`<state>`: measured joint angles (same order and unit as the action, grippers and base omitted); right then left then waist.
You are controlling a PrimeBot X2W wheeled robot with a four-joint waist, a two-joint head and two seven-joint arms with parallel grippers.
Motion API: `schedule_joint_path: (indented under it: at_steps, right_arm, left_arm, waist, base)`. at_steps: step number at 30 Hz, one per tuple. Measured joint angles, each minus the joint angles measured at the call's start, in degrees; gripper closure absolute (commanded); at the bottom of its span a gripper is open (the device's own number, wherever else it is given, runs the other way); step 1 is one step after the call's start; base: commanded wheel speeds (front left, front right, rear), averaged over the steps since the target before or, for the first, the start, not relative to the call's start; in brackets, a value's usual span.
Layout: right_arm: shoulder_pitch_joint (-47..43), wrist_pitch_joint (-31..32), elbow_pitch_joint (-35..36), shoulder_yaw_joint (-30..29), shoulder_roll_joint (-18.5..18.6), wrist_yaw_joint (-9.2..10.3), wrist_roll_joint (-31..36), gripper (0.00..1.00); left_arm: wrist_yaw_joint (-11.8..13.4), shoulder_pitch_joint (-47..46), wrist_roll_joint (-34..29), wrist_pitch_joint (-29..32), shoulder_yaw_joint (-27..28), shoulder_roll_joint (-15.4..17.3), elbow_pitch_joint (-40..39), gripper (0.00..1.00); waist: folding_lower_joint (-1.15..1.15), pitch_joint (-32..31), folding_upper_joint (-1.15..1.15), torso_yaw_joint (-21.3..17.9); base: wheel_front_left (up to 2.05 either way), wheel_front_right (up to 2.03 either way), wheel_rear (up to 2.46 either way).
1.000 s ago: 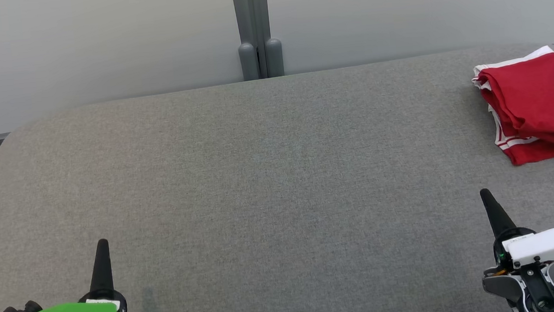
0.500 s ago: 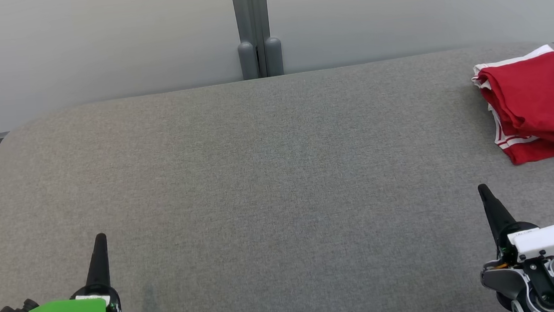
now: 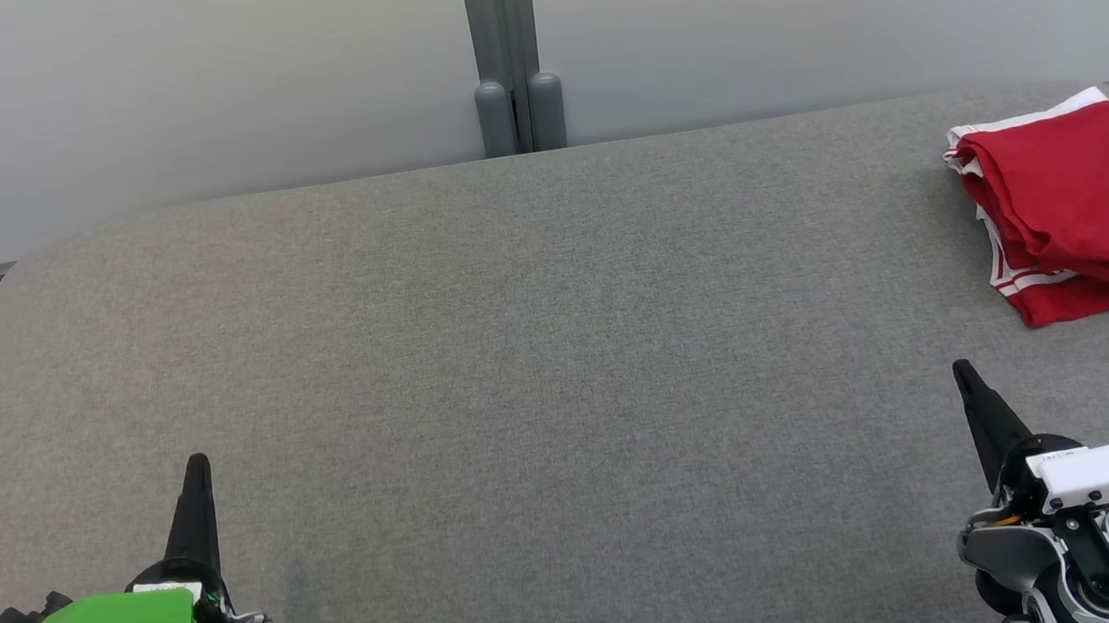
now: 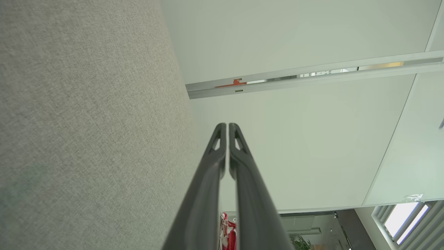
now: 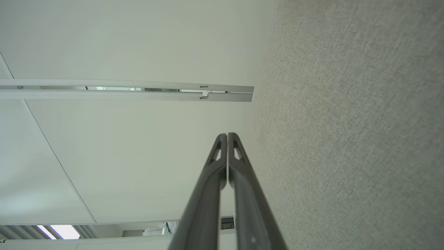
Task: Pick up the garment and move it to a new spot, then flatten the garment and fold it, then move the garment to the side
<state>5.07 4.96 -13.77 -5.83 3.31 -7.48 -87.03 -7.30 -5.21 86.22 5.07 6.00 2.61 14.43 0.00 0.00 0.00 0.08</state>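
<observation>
Folded red garment (image 3: 1077, 205) with white trim, lying at the far right corner of the grey desk (image 3: 558, 351), near the rounded edge and cut off by the right side of the head view. Left tool (image 3: 196, 463) low at the near left, fingers pressed together on nothing; right tool (image 3: 961, 368) low at the near right, likewise closed and empty, well apart from the cloth. Judging by that, probably folded and set aside already, so most of the risk lies in touching it again. Reaching in with the fingers together would shove the stack rather than grip it, and so close to the edge a shove could send it over. Pinching the top layer alone would likely peel the fold open, since the layers already sit unevenly, with the white hems sticking out on the side facing the middle of the desk. Dragging across the felt-like cover could also bunch the lower layers. Hard to tell how much cloth lies past the picture's edge.
</observation>
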Motion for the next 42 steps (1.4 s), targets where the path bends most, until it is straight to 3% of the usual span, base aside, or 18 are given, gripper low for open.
schedule_joint_path:
  at_steps: [15, 42]
  right_arm:
    - [1.0, 1.5, -0.2, -0.6, -0.3, 0.00, -5.2, 1.00]
    - [1.0, 1.6, -0.2, -0.6, -0.4, 0.00, -5.2, 1.00]
  left_arm:
    - [0.0, -0.7, 6.1, 1.5, 0.5, 0.0, -0.3, 1.00]
    - [0.0, -0.7, 6.2, 1.5, 0.5, 0.1, -0.3, 1.00]
  waist:
    - [0.00, 0.2, 0.00, -0.1]
    - [0.00, 0.2, 0.00, -0.1]
  base:
    - [0.00, 0.00, 0.00]
    - [0.00, 0.00, 0.00]
